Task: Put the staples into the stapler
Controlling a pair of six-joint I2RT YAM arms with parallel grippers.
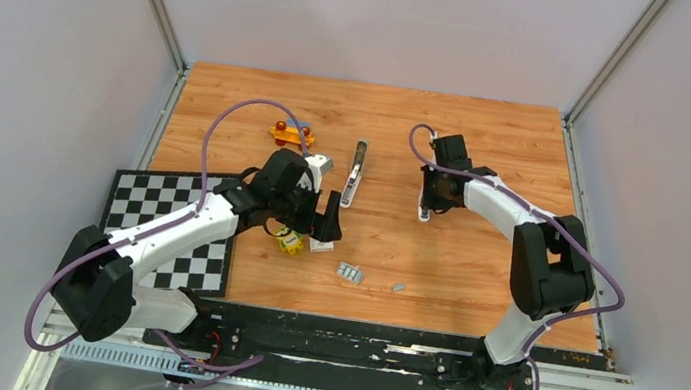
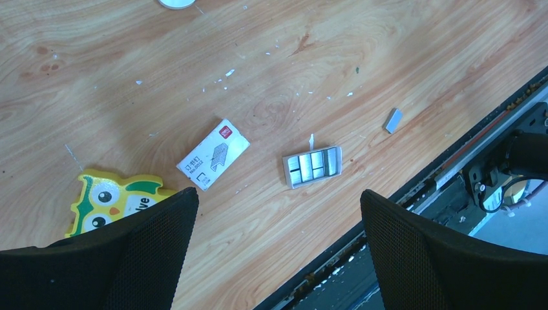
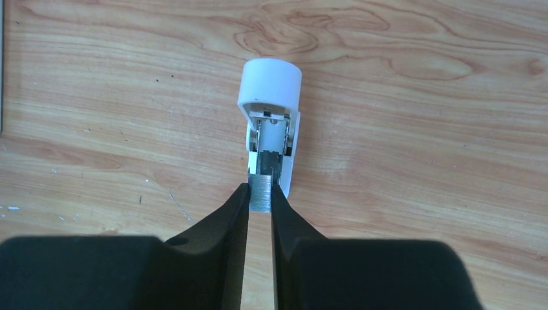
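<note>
My right gripper [image 3: 260,192] is shut on a short silver-grey ridged strip of staples [image 3: 260,195]. It holds the strip at the open near end of a white stapler [image 3: 269,87], in line with its metal channel [image 3: 265,155]. In the top view this gripper [image 1: 425,209] is at mid-table, right of centre. My left gripper [image 2: 278,206] is open and empty above the wood. A small tray of staples [image 2: 312,166] lies just ahead of it, and a loose staple block [image 2: 393,120] lies further right. In the top view the left gripper [image 1: 328,223] hovers near the tray [image 1: 349,272].
A white box with red print [image 2: 213,154] and a yellow owl toy [image 2: 110,200] lie left of the tray. A long grey-silver stapler [image 1: 355,171] lies opened out at centre. An orange toy [image 1: 291,132] is to the left of it. A checkerboard mat [image 1: 171,228] is on the left, and the table's black front edge [image 2: 452,161] is close.
</note>
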